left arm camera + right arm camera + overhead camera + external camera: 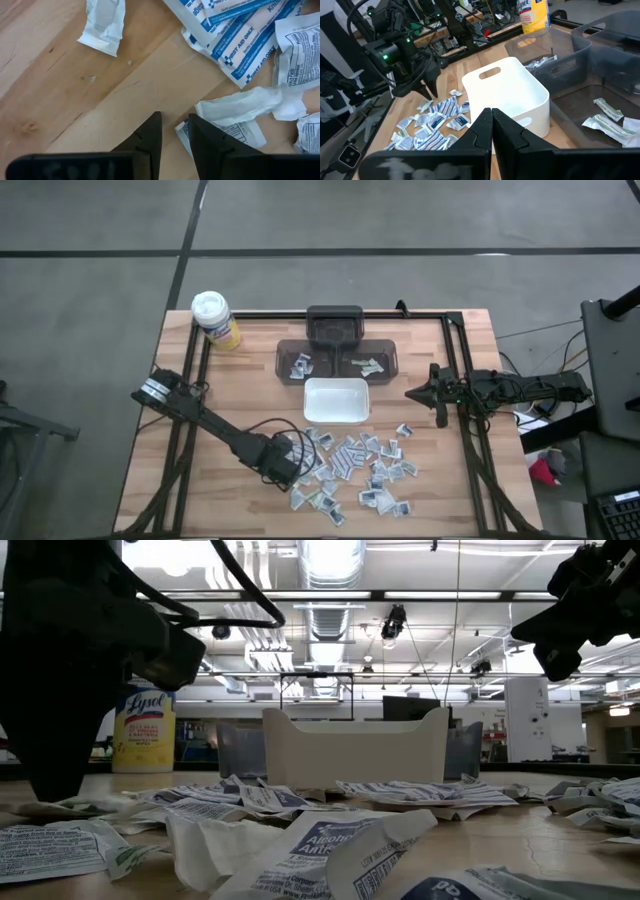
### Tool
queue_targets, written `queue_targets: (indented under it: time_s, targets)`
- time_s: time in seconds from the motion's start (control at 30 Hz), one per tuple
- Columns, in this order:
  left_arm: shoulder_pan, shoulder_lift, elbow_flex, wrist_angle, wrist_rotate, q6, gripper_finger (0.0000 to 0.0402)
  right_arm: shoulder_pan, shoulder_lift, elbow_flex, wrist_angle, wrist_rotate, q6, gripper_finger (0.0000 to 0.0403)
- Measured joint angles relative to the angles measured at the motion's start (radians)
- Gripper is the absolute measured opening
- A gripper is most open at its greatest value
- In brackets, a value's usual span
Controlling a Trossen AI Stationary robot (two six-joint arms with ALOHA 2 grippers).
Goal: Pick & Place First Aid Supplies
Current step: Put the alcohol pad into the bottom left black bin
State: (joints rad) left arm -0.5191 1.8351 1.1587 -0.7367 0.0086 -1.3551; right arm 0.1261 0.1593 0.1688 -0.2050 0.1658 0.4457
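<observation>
The first aid packets (360,470) lie scattered flat on the near middle of the wooden table; they also show in the low view as packets (330,840) and in the right wrist view as packets (432,125). My left gripper (290,470) points down at the pile's left edge. Its fingers are open by a narrow gap (175,118), with bare wood between the tips. One white packet (235,132) lies partly under one finger. My right gripper (410,393) waits shut (492,111) above the table, right of the white tray (336,383). My left gripper comes from above, pointing down, and one finger (210,145) covers the near end of a white packet (182,134) lying flat on the wood. I cannot tell whether the finger touches it.
Behind the white tray (510,95) stands a grey divided bin (290,360) holding a few packets, with a dark bin (335,325) beyond it. The yellow canister (215,318) stands at the far left corner. Bare wood lies left of the pile.
</observation>
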Motion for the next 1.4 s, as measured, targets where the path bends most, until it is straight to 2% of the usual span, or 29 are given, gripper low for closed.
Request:
queue_targets:
  time_s: [0.37, 0.7, 0.8, 0.97, 1.4]
  targets:
    - [0.000, 0.003, 0.000, -0.017, 0.000, 0.016, 0.0006, 0.000, 0.000, 0.000, 0.000, 0.000, 0.000, 0.0008]
    - [-0.001, -0.007, 0.000, -0.064, -0.004, -0.009, 0.0000, 0.000, 0.000, 0.000, -0.001, 0.000, -0.001, 0.0008]
    - [-0.001, -0.019, -0.002, -0.133, 0.000, -0.008, 0.0000, 0.000, 0.000, 0.000, -0.001, 0.000, -0.001, 0.0008]
    - [-0.001, -0.030, 0.067, -0.298, -0.003, -0.001, 0.0000, 0.000, 0.000, 0.000, -0.003, 0.000, -0.003, 0.0008]
    - [0.000, -0.021, 0.278, -0.620, -0.185, 0.037, 0.0000, 0.000, 0.000, 0.000, -0.009, 0.000, -0.001, 0.0008]
